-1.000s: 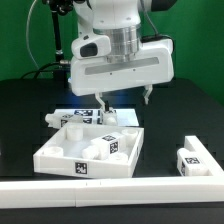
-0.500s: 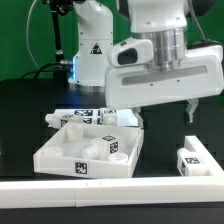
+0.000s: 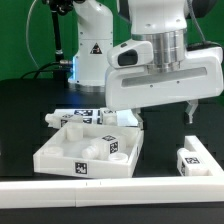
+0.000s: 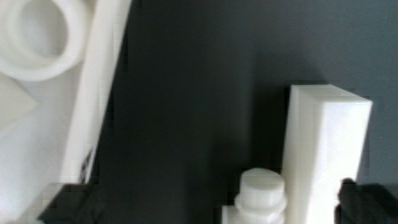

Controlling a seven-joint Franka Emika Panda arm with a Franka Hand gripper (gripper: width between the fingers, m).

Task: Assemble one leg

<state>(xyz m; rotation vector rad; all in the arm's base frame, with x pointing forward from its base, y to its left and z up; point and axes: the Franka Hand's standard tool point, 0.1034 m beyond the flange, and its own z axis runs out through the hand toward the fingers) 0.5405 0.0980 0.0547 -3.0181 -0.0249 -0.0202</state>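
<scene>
A small white block with a black-and-white tag, the leg [image 3: 190,160], lies on the black table at the exterior view's right, against a longer white bar [image 3: 205,146]. My gripper [image 3: 165,116] hangs open and empty above the table, between the wide white tray-like piece [image 3: 60,158] and the leg. Its finger [image 3: 189,113] on the exterior view's right is above the leg. In the wrist view the gripper [image 4: 217,205] has its dark fingers wide apart. Between them stand a small white pegged piece [image 4: 263,195] and the long white bar [image 4: 329,150].
The tray holds another tagged white block [image 3: 113,148] and rounded white pieces [image 3: 85,118]. The tray's rim also shows in the wrist view [image 4: 98,110]. A white ledge [image 3: 110,195] runs along the front of the table.
The gripper has moved from above the tray's back edge toward the exterior view's right, nearer the leg. In the last half second it has moved only a little.
</scene>
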